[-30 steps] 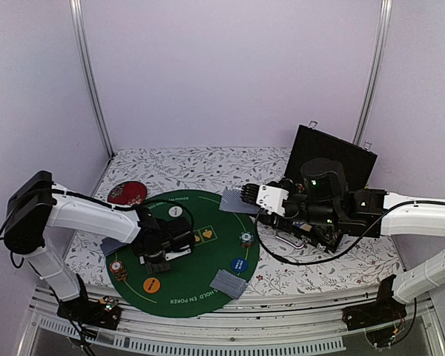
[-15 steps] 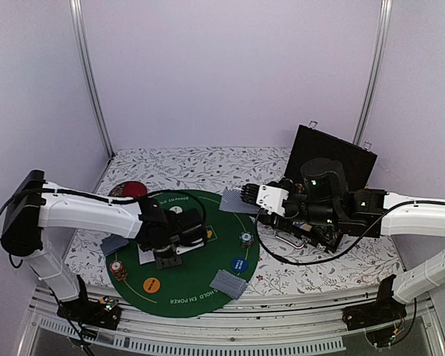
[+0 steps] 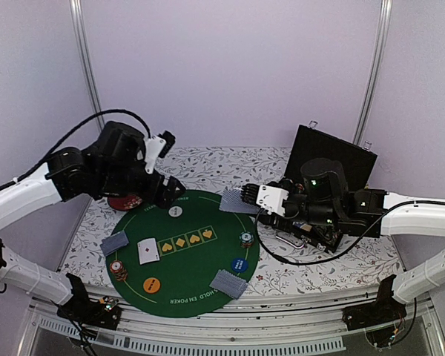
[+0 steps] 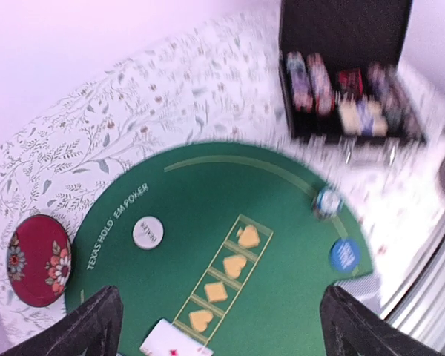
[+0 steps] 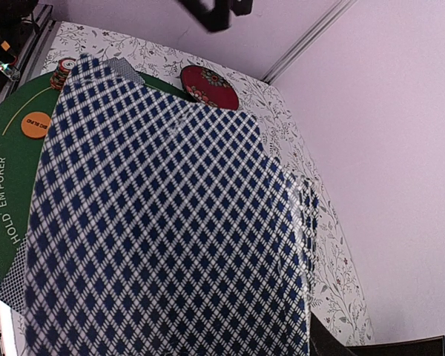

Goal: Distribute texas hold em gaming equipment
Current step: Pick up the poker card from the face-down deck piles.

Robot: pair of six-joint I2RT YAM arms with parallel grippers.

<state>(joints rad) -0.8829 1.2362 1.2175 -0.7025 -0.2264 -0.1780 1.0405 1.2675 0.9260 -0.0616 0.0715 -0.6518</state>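
Hovering in the upper left of the overhead view, my left pincer (image 4: 219,315) gapes wide and empty. Below it a face-up card (image 3: 148,251) lies on the green mat (image 3: 200,274). Right of centre, my right pincer (image 3: 246,196) pinches fanned playing cards (image 3: 233,201). They look thin, light and slippery, so I'd grip an edge firmly.

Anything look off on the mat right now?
One playing card lies face up and tilted at the end of the suit row on the green mat; the face-down card piles look tidy. Nothing spilled.
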